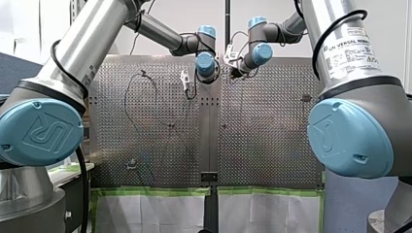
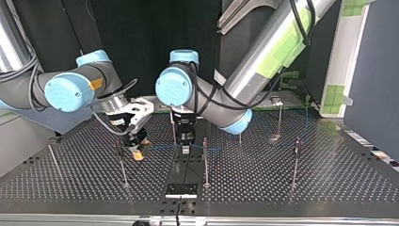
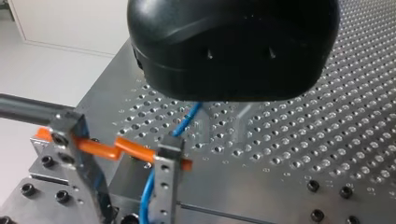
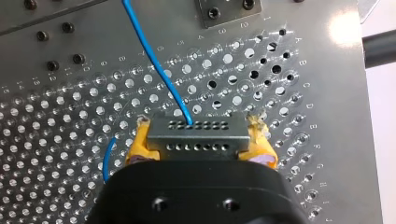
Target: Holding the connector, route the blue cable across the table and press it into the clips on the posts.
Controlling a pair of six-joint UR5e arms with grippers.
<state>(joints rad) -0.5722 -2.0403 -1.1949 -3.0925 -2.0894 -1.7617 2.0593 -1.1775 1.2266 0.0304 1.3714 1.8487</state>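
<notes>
In the right wrist view my right gripper (image 4: pixel 198 127) is shut on the connector (image 4: pixel 196 140), a grey metal block with rows of holes, held between yellow pads. The blue cable (image 4: pixel 154 60) leaves the connector and runs away over the perforated plate. In the top view my right gripper (image 2: pixel 138 151) hangs low at the left of centre. My left gripper (image 2: pixel 185 148) stands upright just beside it, right over the cable (image 2: pixel 162 147). From the left wrist view, the cable (image 3: pixel 187 119) passes under my left gripper (image 3: pixel 223 123) toward the connector (image 3: pixel 164 186).
Thin upright posts stand on the perforated table: one (image 2: pixel 121 165) close by my right gripper, one (image 2: pixel 205 162) near the middle, others (image 2: pixel 295 162) at the top view's right. A small black plate (image 2: pixel 181 189) is bolted at the near edge.
</notes>
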